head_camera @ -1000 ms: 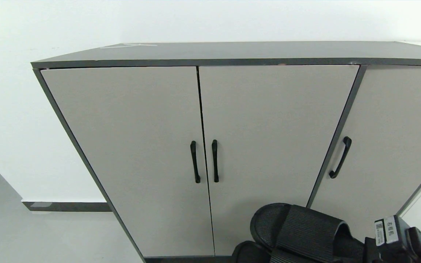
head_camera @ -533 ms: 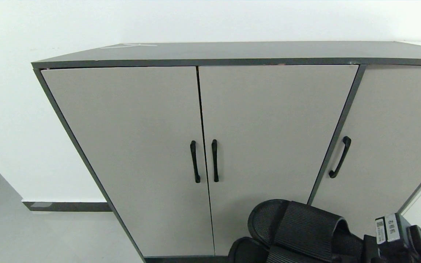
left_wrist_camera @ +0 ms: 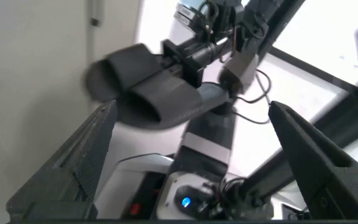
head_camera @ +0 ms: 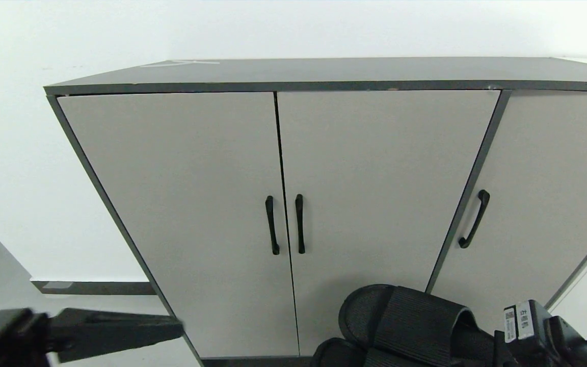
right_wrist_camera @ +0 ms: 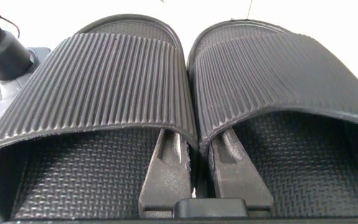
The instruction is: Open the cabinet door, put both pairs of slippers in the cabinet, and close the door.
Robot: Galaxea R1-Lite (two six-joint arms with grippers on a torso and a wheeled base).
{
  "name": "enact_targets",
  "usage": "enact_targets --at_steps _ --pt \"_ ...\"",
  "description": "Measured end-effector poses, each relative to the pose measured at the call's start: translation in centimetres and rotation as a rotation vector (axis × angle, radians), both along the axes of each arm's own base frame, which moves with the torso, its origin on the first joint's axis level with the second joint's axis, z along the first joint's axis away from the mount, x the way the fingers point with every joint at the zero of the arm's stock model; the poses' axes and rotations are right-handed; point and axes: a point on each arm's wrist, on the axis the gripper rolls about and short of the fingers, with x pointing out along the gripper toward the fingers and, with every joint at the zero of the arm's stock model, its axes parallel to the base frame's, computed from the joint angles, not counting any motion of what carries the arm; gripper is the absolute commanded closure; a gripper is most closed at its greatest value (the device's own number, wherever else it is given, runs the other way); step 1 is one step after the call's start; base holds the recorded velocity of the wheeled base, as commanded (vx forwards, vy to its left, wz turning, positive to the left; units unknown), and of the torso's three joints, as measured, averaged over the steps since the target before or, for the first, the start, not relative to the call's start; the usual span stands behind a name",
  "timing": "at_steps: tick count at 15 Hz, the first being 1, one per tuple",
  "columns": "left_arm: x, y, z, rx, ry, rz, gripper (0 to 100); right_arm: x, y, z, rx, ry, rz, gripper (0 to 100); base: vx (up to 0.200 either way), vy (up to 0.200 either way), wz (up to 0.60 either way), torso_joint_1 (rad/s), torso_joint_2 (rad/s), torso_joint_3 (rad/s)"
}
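Head view first. Cabinet (head_camera: 324,71) stands against the wall, all three doors shut, so what it holds cannot be told. The left door (head_camera: 181,204) and middle door (head_camera: 375,193) meet at a thin seam, with their two black handles (head_camera: 271,226) just beside each other. The right door (head_camera: 553,204) carries its own handle (head_camera: 474,219). Left gripper (head_camera: 120,330) sits low, near the cabinet's bottom left corner. A pair of black slippers (head_camera: 416,321) is held low, in front of the middle door's foot.

Left wrist view: the left gripper's fingers (left_wrist_camera: 73,174) are spread wide, nothing between them. The slipper pair hangs farther off.

Right wrist view: right gripper (right_wrist_camera: 196,143) is clamped with one finger inside each slipper, pinching their two inner walls together.

Risks, as I judge them:
- The twin handles sit so close that a wide finger could hook the wrong one.
- The slippers hang in the middle door's likely swing path and could block it.
- The pinch takes only soft walls, so a knock might drop one slipper.
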Motion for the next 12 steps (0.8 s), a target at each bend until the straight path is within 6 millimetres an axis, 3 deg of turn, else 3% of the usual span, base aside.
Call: enact_targets --at_steps 4,7,9,12 --pt "5.7 -5.2 -1.3 -0.014 0.092 -0.004 0 0.0 0.1 0.0 0.003 0.004 0.018 100 0.000 0.000 0.00 0.000 0.00 0.000" --pt "9.4 -8.2 -2.4 -0.033 0.113 0.101 0 0.0 0.1 0.1 0.004 0.002 0.018 100 0.000 0.000 0.00 0.000 0.00 0.000" --pt "10.9 -9.2 -3.3 -0.013 0.129 0.161 0 0.0 0.1 0.0 0.003 0.002 0.018 100 0.000 0.000 0.00 0.000 0.00 0.000" --pt "12.3 -9.0 -4.0 0.007 0.134 0.201 0 0.0 0.1 0.0 0.002 0.003 0.018 100 0.000 0.000 0.00 0.000 0.00 0.000"
